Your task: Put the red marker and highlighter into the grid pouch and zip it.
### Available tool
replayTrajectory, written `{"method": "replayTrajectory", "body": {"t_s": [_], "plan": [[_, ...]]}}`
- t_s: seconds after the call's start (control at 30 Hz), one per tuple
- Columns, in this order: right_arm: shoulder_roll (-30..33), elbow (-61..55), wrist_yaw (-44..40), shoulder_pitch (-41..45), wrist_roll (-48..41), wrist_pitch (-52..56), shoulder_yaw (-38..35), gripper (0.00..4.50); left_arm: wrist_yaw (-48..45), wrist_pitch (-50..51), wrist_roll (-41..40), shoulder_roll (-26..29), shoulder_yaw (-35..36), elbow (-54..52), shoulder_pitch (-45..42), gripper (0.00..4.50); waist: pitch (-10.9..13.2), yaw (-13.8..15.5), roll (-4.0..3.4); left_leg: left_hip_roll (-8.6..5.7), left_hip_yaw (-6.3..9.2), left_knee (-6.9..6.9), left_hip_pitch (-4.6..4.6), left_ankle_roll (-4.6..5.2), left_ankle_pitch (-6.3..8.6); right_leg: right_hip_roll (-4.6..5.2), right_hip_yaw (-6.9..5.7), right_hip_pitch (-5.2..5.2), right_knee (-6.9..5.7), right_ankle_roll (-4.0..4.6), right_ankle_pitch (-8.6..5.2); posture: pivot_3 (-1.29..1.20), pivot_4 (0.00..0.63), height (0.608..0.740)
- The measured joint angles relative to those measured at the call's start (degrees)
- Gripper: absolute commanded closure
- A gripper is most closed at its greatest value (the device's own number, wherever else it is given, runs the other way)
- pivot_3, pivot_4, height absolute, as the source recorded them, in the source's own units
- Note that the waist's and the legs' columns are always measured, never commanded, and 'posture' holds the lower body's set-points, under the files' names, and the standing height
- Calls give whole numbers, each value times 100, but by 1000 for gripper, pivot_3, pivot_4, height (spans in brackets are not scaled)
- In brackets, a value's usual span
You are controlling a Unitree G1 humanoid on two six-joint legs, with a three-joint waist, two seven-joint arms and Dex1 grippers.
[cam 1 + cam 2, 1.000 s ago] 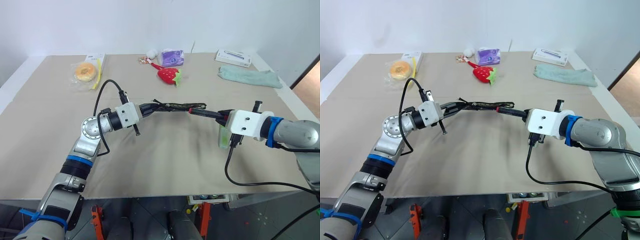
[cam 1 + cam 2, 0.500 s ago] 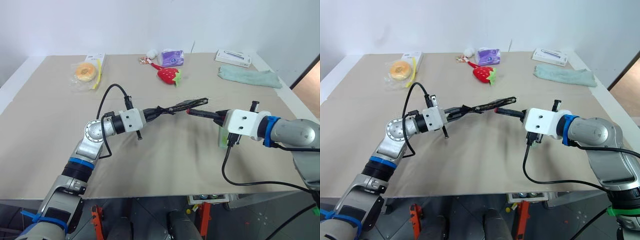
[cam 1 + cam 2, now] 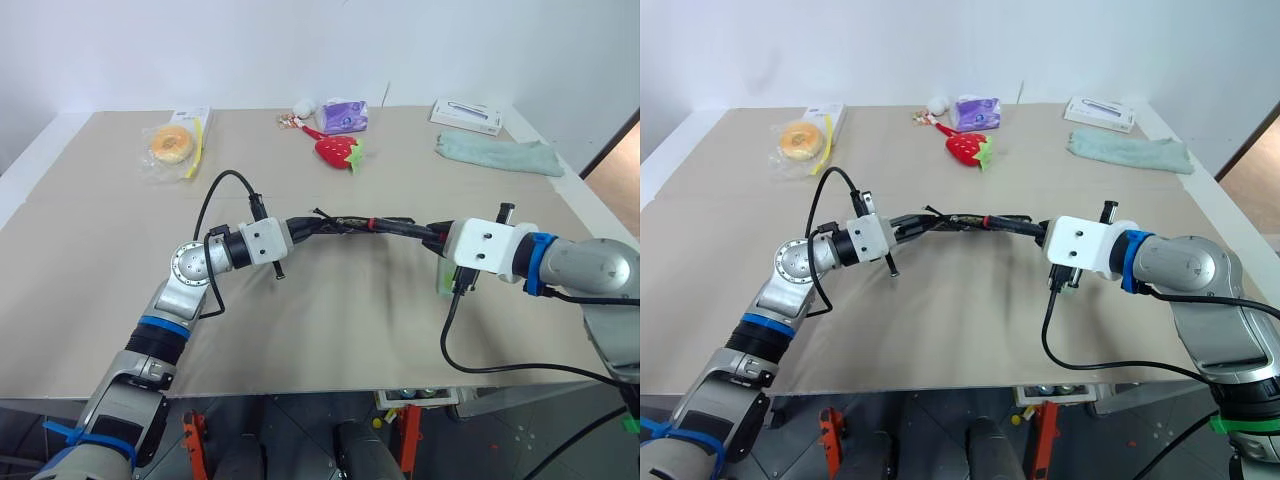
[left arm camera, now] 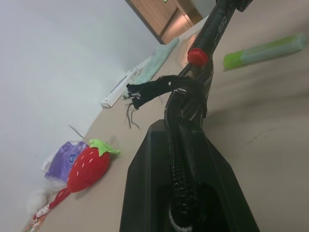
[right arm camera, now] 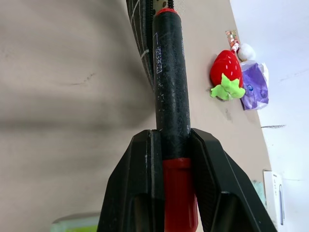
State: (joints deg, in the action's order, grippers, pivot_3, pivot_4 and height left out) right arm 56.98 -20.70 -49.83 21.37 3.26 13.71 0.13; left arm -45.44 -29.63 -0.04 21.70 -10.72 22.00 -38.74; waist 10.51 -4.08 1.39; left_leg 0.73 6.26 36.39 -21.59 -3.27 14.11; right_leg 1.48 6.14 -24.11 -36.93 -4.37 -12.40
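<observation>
Right fingers (image 5: 145, 188) clamping red marker (image 5: 170, 87), tip at grid pouch (image 3: 345, 222)

Silver-grey arms, blue bands, white wrist blocks, looping black cables, black-fingered left hand (image 3: 312, 225) (right hand (image 3: 428, 234) alike)

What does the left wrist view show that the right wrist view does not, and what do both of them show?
Left wrist view alone: the left gripper shut on an edge of the grid pouch, plus the teal cloth. Right wrist view alone: the right gripper with its jaws clamped on the red marker, which points toward the pouch. Shared: the marker's red tip at the pouch, the plush strawberry, the purple packet, the white box, the highlighter lying on the table.
</observation>
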Motion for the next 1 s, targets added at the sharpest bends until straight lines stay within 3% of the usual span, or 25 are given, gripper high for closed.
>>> {"method": "replayTrajectory", "body": {"t_s": [0.33,0.6,1.0], "plan": [[-21,358,8,73,510,-257,259,3990,-4,-28,9,-22,-35,-95,12,4500,0,-3,0,0,0,0,3,0,0,0,0,0,-1,2,1,0,150,740],[-677,348,10,694,720,-195,868,3990,-5,11,21,-176,-219,-326,35,4500,-1,-4,-1,3,1,1,8,-2,-1,-3,-1,4,-2,7,6,0,150,740],[-1298,749,96,898,949,-406,1232,3990,-83,153,12,-289,-344,-672,196,4500,-1,0,-1,3,2,2,9,-2,-1,-3,-2,4,-4,11,9,0,150,740]]}}
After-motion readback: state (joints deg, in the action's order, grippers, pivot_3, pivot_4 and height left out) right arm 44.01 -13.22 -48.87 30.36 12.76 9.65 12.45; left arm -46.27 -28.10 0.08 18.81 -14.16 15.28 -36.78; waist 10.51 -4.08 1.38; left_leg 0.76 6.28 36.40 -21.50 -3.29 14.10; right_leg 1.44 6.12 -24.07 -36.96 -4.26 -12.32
